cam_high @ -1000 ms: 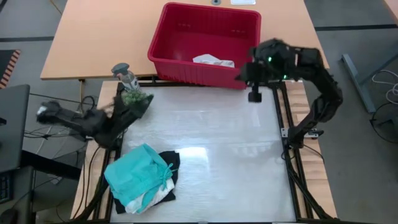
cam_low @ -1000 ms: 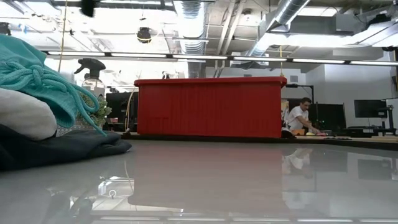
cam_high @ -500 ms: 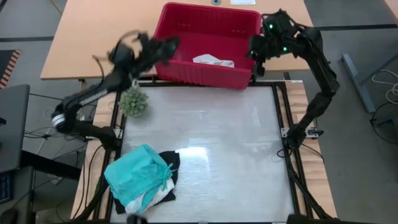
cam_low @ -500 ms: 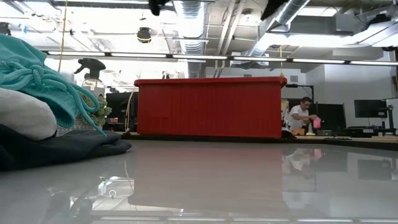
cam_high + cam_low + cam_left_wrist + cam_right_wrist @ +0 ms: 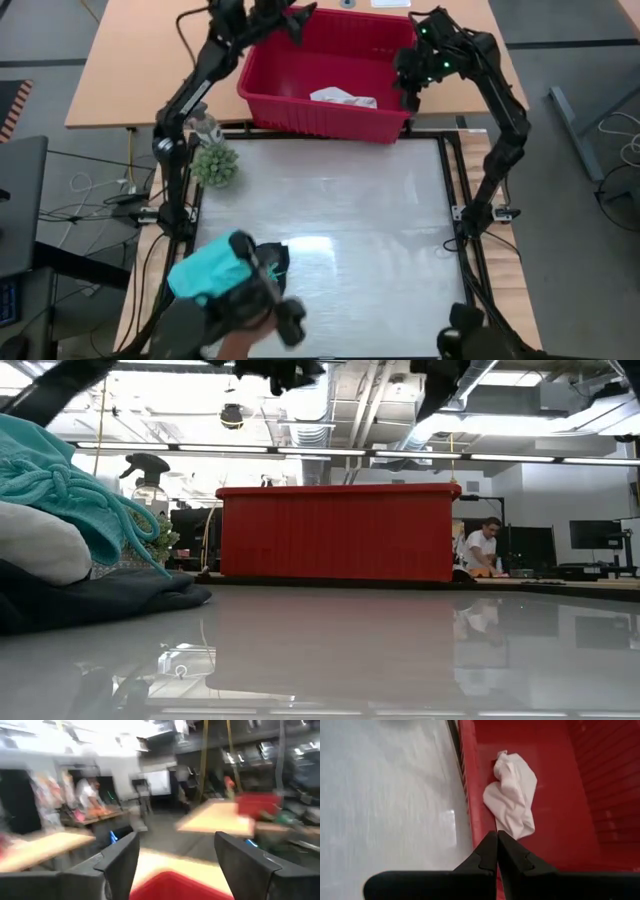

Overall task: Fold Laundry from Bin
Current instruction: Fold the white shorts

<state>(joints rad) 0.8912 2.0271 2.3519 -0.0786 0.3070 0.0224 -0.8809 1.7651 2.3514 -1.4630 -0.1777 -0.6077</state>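
While one second ago left gripper was held high above table near plant [image 5: 217, 165], left gripper [image 5: 293, 20] now hangs above far left corner of bin [image 5: 300, 105], fingers [image 5: 120, 862] spread, empty. Folded teal garment [image 5: 205, 270] unmoved on table [image 5: 350, 220]. White garment [image 5: 343, 97] unmoved inside bin. Right gripper [image 5: 408, 92] shifted over bin's right rim, fingers pressed together, empty.

Exposed ceiling ducts [image 5: 310, 400], strip lights; wooden desk [image 5: 150, 60]; grey floor.
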